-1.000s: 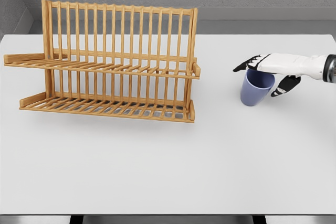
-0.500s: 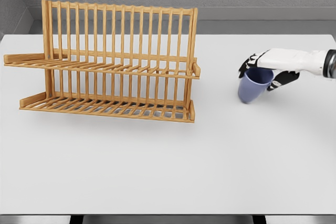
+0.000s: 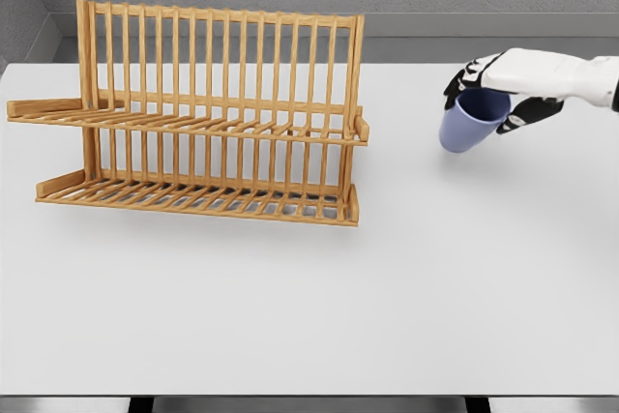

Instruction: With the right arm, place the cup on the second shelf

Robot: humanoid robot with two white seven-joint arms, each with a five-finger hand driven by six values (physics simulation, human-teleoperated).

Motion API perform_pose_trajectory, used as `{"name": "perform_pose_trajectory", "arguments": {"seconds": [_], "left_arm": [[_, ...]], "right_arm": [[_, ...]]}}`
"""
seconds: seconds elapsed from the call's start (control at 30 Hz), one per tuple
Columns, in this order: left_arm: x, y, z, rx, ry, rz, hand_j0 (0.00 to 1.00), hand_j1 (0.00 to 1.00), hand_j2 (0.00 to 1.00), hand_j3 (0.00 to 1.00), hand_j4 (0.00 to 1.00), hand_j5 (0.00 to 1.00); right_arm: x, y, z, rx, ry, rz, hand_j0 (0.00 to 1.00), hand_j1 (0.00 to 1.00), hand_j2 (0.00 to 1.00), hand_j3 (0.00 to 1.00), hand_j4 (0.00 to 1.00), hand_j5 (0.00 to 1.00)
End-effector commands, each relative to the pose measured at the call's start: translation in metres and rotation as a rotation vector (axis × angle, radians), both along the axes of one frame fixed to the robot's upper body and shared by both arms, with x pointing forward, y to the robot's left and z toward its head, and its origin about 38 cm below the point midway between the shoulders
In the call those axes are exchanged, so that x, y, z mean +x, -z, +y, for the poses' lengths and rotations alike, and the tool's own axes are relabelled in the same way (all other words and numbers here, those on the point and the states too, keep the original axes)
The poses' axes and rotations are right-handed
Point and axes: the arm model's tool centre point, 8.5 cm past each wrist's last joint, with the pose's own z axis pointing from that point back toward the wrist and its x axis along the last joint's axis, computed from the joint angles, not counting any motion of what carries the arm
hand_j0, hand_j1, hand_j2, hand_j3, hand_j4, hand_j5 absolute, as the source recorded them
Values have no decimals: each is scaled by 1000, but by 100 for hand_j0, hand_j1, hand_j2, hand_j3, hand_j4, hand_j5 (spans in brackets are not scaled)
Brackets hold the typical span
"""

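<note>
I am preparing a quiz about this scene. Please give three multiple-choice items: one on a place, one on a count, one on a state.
1. Where is the cup relative to the wooden rack?
A. to its right
B. on its lower shelf
C. behind it

2. How many shelves has the rack?
A. one
B. two
C. four

3. What is the cup's state?
A. upright on the table
B. lying on a shelf
C. held tilted in the right hand

Answers: 1 A, it hangs right of the rack. 2 B, two slatted levels show. 3 C, fingers grip its rim above the table.
</note>
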Motion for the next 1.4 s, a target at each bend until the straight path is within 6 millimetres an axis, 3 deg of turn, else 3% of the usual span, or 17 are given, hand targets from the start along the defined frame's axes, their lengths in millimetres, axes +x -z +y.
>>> {"name": "perform_pose_trajectory", "arguments": {"seconds": [0.0,0.33,0.43,0.93,1.37], "left_arm": [[0,0,0,0,0,0,100,100,100,100,100,100],[0,0,0,0,0,0,100,100,100,100,100,100],[0,0,0,0,0,0,100,100,100,100,100,100],[0,0,0,0,0,0,100,100,100,100,100,100],[0,0,0,0,0,0,100,100,100,100,100,100]], "right_arm": [[-2,-7,3,8,-11,-17,61,61,61,61,61,61],[-17,-49,29,33,-106,-140,61,61,61,61,61,61],[-17,-51,30,37,-110,-145,61,61,61,61,61,61],[-50,-81,85,34,-300,-254,61,61,61,61,61,61],[-60,-96,129,66,-423,-306,61,61,61,61,61,61]]}}
